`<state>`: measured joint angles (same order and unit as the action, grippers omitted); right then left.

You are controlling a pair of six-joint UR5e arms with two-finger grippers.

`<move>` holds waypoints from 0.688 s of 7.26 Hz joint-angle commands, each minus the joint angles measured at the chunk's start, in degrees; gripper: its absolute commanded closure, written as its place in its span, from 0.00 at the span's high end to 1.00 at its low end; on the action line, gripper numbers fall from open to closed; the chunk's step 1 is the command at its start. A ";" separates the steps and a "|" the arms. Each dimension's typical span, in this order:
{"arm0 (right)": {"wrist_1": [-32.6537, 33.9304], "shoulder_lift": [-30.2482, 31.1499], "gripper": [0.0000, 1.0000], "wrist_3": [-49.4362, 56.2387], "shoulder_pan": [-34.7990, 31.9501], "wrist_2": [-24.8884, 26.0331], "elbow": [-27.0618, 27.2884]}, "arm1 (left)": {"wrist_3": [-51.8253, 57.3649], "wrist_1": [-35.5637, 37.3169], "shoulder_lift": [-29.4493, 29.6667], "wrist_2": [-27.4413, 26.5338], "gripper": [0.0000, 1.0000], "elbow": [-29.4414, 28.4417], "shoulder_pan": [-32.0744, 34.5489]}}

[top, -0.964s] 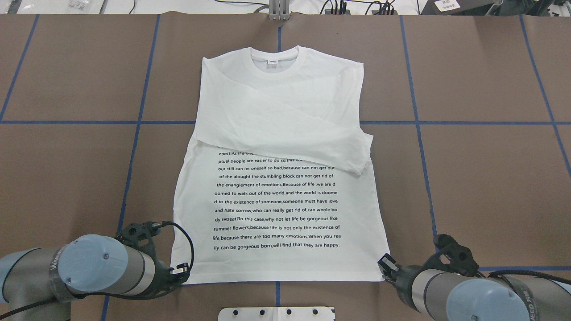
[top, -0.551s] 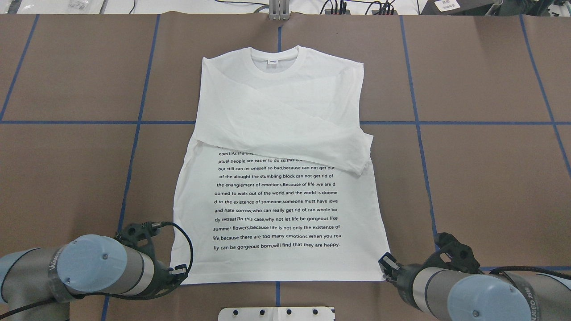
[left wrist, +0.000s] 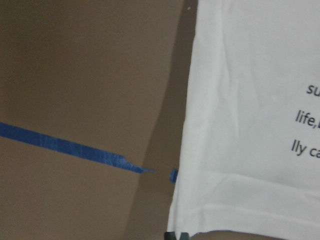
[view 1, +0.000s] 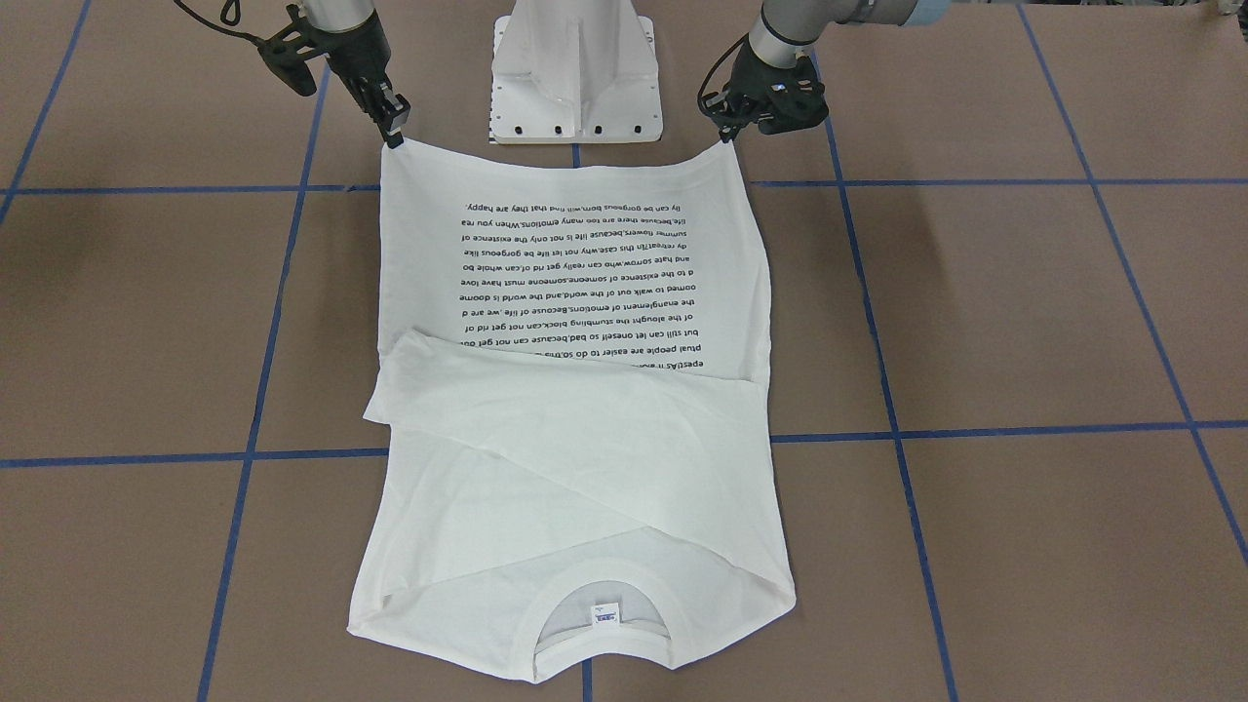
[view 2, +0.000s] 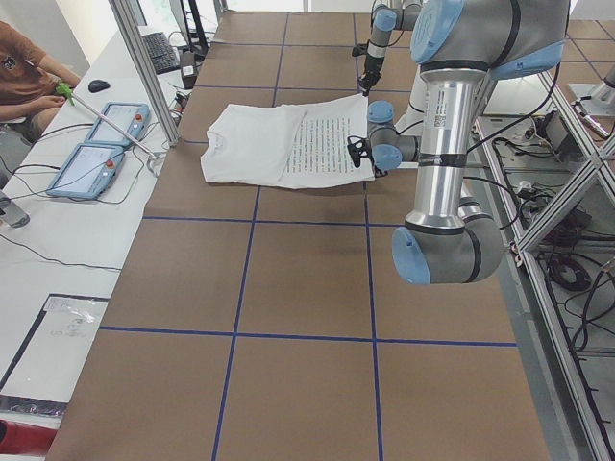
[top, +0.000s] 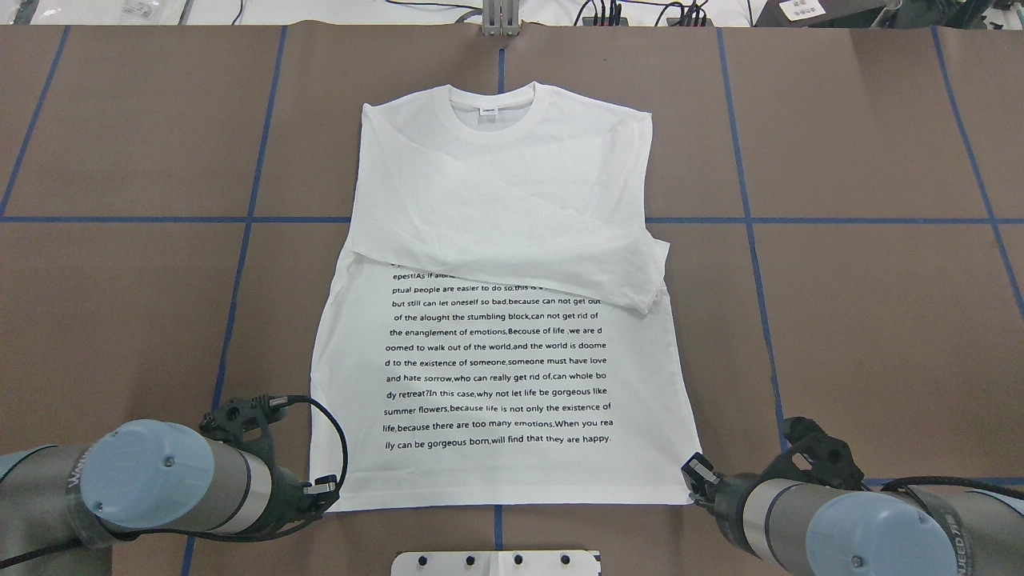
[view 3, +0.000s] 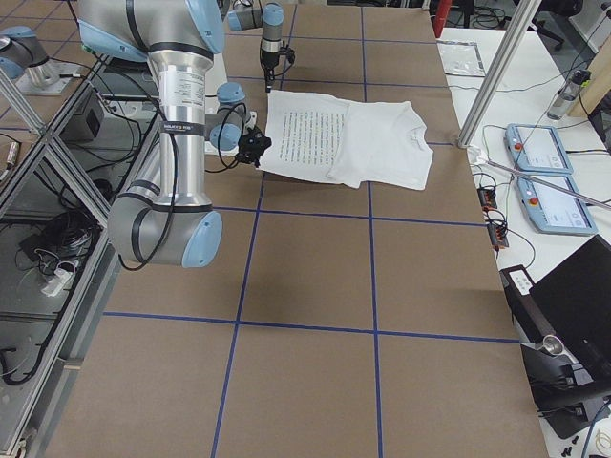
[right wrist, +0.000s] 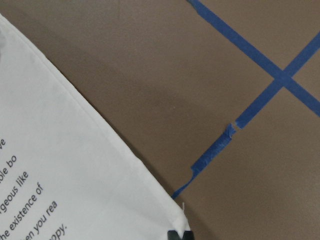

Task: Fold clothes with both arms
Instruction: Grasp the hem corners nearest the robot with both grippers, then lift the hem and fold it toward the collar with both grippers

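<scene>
The white long-sleeved T-shirt (top: 496, 240) lies flat on the brown table, black text up, collar away from the robot. Both sleeves are folded across the chest. My left gripper (top: 324, 486) is shut on the hem's left corner; in the front-facing view it (view 1: 726, 136) is at the top right. My right gripper (top: 694, 474) is shut on the hem's right corner, and shows at the front-facing view's top left (view 1: 393, 136). The hem hangs slightly raised between the two. The wrist views show each corner of the T-shirt (left wrist: 250, 125) (right wrist: 75, 175) at the fingertips.
The white pedestal base (view 1: 575, 78) stands just behind the hem, between the arms. Blue tape lines (top: 752, 220) cross the brown table. Teach pendants (view 2: 96, 144) and an operator (view 2: 29, 67) are beyond the far edge.
The left arm has risen slightly. The grippers stay on the hem corners, and the shirt has barely moved.
</scene>
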<state>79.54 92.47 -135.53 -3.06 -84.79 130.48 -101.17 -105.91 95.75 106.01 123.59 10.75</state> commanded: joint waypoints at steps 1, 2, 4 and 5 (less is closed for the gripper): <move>0.00 1.12 0.00 0.00 2.08 0.07 0.56 | -2.27 0.00 -0.03 2.26 0.00 5.49 -1.86; 0.00 3.39 0.00 -0.09 2.52 0.07 3.43 | -3.14 0.00 -0.03 3.75 0.00 7.08 -1.87; 2.01 4.30 0.00 0.09 -1.74 -0.28 9.42 | -3.68 0.00 -0.12 3.77 0.00 10.68 -0.82; 4.72 3.08 0.00 2.79 -5.78 -4.11 9.18 | -2.64 -0.09 0.23 3.68 0.00 10.96 2.06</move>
<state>81.49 96.39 -134.87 -4.39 -85.82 138.54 -104.49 -105.93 95.74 109.68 133.25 10.35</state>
